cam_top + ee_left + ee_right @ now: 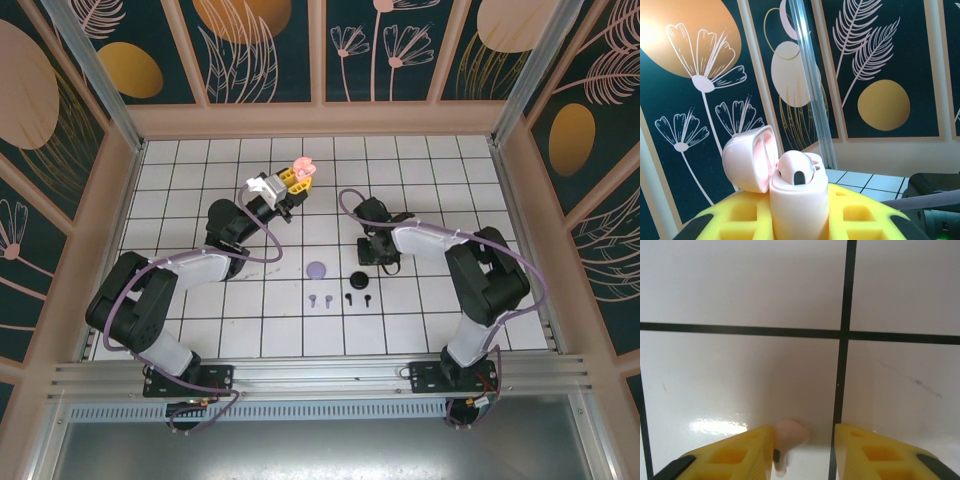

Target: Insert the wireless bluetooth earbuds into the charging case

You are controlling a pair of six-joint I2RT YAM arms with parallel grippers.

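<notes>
Open pink case [795,200] sat clamped upright in left gripper [297,177], held high to receive buds; right gripper [804,452] fingers stood apart, straddling pink earbud [788,436] on tiled table [740,365] for pickup

pink case [799,202]: bottom cut off by the frame edge in the left wrist view; lower sides hidden between the left fingers [735,220].
seated earbud [797,172]: head alone shows, stem hidden inside the case.
pink earbud [789,435]: blurred, stem end near the lower edge; contact with the tiled floor [740,290] unreadable.
right fingers [732,457]: cut off below; from overhead, tips hidden under the right arm [430,240].
lilac earbuds [312,299], black earbuds [349,298]: small, stems pointing toward the near table edge.
</notes>
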